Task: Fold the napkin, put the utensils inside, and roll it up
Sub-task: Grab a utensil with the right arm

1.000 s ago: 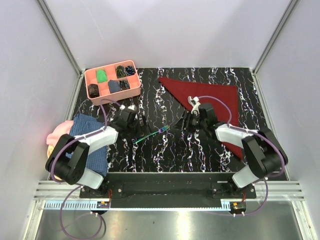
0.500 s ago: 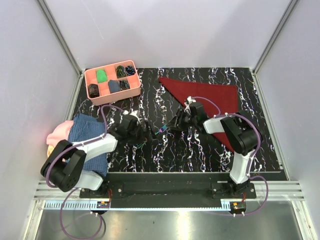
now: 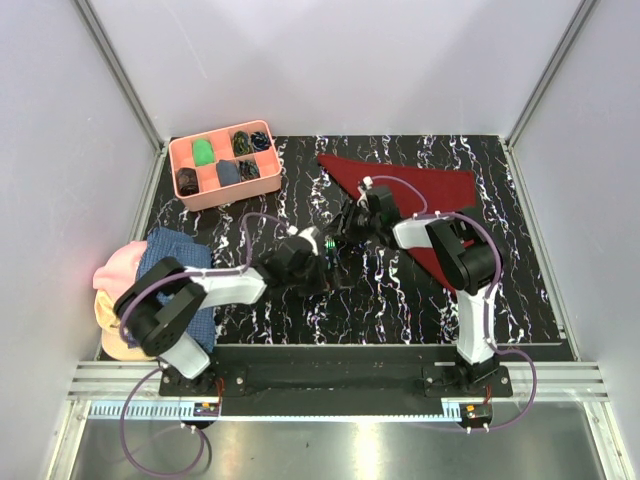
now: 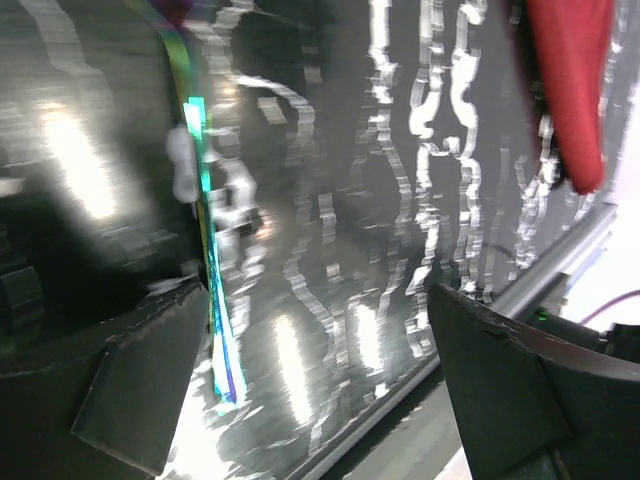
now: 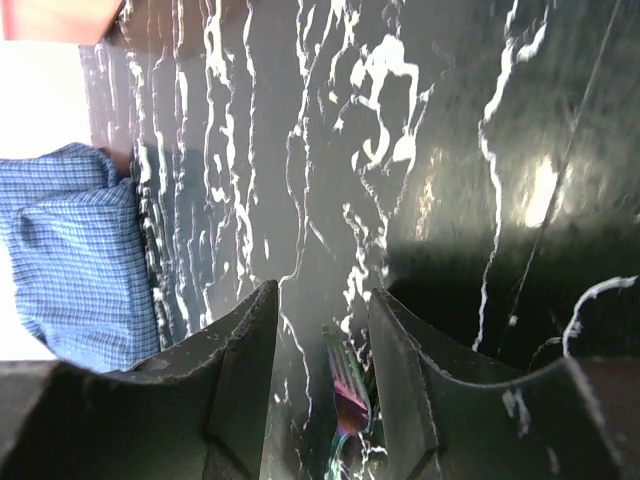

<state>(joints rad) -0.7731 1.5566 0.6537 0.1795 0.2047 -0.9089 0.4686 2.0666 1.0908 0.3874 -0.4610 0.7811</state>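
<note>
**Both grippers meet over a fork at mid-table; the napkin lies apart at upper right**

In the overhead view the two arms reach toward the middle of the black marbled table (image 3: 400, 290), their tips close together near the centre.

The right gripper (image 5: 322, 290) has its fingers (image 5: 240, 380) partway apart. The purple-tinted tines of a fork (image 5: 347, 395) lie in the gap at the bottom centre of the right wrist view. The gap is wider than the tines, with table showing between them and the left-hand finger, so the fingers straddle the fork rather than clamp it.

The left gripper (image 4: 318, 292) is spread as wide as it goes and holds nothing. A thin teal-green utensil (image 4: 205, 250) runs from the top left of the left wrist view down toward the lower left, just beside the left-hand finger. Whether it touches that finger is too blurred to tell, and so is whether it is the same fork.

The napkin (image 3: 420, 185) — dark red, in a rough triangle — lies on the table in the upper right of the overhead view, behind the right arm.

A pink divided tray (image 3: 225, 193) sits at upper left. A blue checked cloth (image 3: 165, 255) lies at the left edge, with a pink cloth (image 3: 112, 272) just beyond it.
</note>
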